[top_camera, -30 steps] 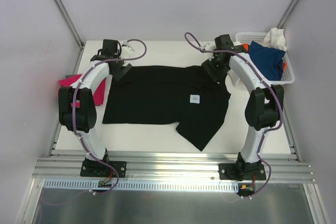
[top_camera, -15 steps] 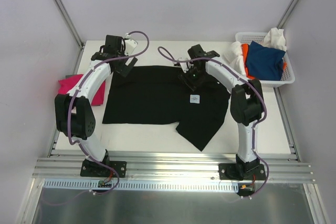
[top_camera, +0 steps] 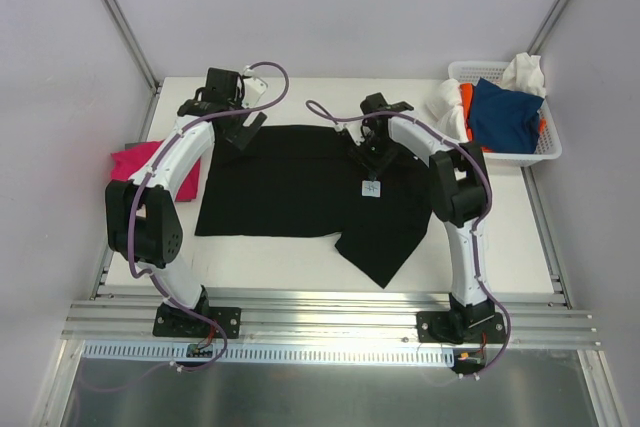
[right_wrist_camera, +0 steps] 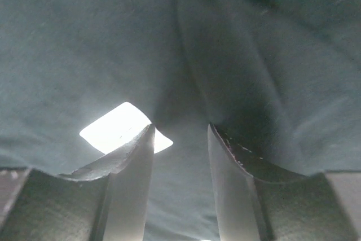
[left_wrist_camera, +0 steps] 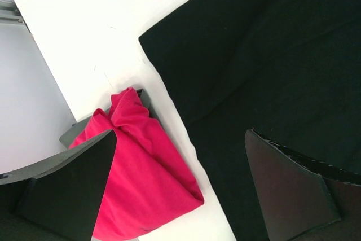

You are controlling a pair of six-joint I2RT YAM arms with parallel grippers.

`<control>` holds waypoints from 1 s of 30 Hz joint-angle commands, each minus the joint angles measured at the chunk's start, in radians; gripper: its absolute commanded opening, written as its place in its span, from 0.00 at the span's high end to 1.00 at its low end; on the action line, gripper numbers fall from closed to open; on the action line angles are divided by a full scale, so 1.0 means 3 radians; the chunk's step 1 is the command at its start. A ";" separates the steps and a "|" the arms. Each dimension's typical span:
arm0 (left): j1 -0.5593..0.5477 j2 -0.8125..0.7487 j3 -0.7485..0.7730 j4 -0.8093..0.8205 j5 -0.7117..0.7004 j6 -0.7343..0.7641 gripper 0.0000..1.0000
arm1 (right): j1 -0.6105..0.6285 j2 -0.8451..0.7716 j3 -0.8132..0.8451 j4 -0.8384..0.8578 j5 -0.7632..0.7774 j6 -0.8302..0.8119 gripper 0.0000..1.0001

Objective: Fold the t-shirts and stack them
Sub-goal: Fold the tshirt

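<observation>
1. The large black cloth t-shirt (top_camera: 300,182) is spread flat on the white table (top_camera: 300,257), probably so that it can be folded.
2. The right gripper (right_wrist_camera: 180,134) is set low on the shirt's middle, by the small white label (right_wrist_camera: 121,128). Its jaws are narrow, and whether cloth is pinched cannot be told.
3. The left gripper (left_wrist_camera: 179,139) is held wide and empty over the far left corner, near the folded magenta-pink t-shirt (left_wrist_camera: 141,173).

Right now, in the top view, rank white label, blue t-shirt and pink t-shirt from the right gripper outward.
1. white label, on the black t-shirt, beside the right gripper.
2. blue t-shirt, in the basket, far right.
3. pink t-shirt, far left.
</observation>
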 commanded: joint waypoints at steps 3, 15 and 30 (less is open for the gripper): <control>-0.0007 -0.0042 0.0096 -0.0084 -0.0036 -0.0066 0.01 | -0.0012 0.0056 0.0270 0.0087 0.0172 -0.0121 0.55; -0.0007 0.0045 0.0198 -0.0115 0.0051 -0.0127 0.01 | -0.0063 0.0041 0.0388 0.0368 0.0463 -0.0091 0.56; -0.0012 0.0029 0.0178 -0.0146 0.0071 -0.0178 0.01 | -0.0033 0.0144 0.0413 0.0404 0.0551 -0.0091 0.99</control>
